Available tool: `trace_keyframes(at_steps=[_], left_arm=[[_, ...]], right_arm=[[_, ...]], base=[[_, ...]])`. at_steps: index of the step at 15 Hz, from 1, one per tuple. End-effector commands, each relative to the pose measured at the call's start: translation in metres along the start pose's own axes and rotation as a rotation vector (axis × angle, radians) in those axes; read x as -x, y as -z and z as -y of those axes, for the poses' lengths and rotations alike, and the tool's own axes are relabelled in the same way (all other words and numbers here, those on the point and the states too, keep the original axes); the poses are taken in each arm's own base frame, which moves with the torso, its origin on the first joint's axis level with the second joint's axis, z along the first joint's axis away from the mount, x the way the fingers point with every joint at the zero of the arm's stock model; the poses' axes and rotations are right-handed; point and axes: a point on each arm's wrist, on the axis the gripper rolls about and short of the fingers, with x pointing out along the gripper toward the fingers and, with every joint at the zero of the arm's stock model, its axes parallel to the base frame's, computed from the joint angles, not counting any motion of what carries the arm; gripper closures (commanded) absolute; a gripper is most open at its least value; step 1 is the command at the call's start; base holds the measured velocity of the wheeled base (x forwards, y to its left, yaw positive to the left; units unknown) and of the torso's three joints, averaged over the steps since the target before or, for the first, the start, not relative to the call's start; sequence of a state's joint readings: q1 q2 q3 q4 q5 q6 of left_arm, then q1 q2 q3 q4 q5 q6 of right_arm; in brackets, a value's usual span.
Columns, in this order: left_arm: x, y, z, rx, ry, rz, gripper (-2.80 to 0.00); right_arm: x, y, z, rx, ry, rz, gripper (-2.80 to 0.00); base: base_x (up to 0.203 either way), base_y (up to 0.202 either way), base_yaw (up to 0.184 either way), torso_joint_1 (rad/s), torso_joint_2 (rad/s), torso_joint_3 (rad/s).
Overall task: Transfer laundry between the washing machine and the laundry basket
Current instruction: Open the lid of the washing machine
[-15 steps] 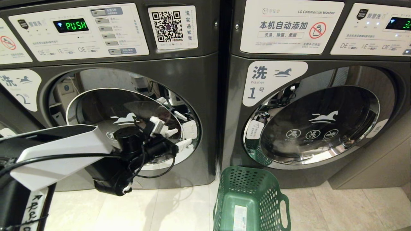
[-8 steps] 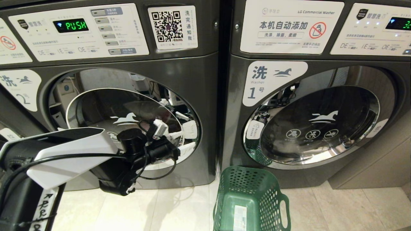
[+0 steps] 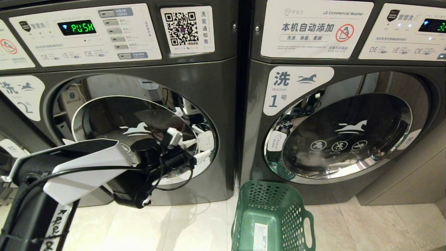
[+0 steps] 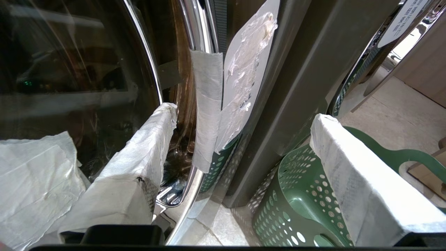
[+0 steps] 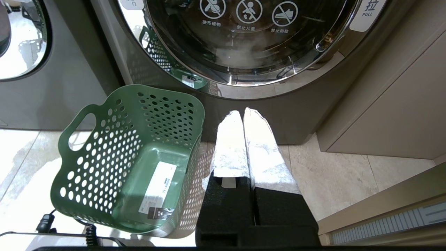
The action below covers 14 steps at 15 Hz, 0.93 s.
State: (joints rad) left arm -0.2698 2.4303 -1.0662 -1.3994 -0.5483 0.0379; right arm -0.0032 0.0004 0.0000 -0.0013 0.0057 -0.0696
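The washing machine [image 3: 216, 90] marked 2 stands at the left, its round chrome-rimmed door [image 3: 136, 129] closed. My left gripper [image 3: 195, 150] is held in front of the door's right rim, open and empty. In the left wrist view one wrapped finger [image 4: 146, 146] lies close to the chrome rim [image 4: 195, 42], and the other finger [image 4: 362, 184] is over the laundry basket [image 4: 296, 205]. The green laundry basket [image 3: 271, 216] stands empty on the floor between the two machines. My right gripper [image 5: 243, 113] hangs shut and empty beside the basket [image 5: 139, 150]. No laundry is in view.
A like washer marked 1 [image 3: 299, 90] stands at the right with its door [image 5: 244, 35] closed. A beige cabinet [image 3: 411, 174] adjoins it at the far right. A taped white tag [image 4: 240, 76] is stuck beside the left door's rim. The floor is pale tile [image 3: 195, 230].
My left arm has shifted a little to the right, bringing its open gripper closer to the right rim of the door. Basket and right arm are unmoved.
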Motion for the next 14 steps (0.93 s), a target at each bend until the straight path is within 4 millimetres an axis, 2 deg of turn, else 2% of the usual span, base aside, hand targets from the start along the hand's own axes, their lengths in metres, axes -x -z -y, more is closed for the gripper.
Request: trace_keyframes(at_steps=[1,7,14], left_arm=[[-0.003,0.001,-0.002,-0.002,0.003,0.013,-2.80],[-0.018,-0.001,-0.008,0.001,0.056,0.018,-2.80],[-0.015,0.003,-0.005,0.008,0.104,0.007,-2.80]], right_arm=[[0.000,0.000,0.000,0.001,-0.001,-0.001,0.00],[0.000,0.000,0.000,0.001,-0.001,-0.001,0.00],[0.000,0.000,0.000,0.001,-0.001,-0.001,0.00]], base=[[0.000,0.000,0.000,0.000,0.00,0.000],[0.000,0.000,0.000,0.000,0.00,0.000],[0.000,0.000,0.000,0.000,0.00,0.000]])
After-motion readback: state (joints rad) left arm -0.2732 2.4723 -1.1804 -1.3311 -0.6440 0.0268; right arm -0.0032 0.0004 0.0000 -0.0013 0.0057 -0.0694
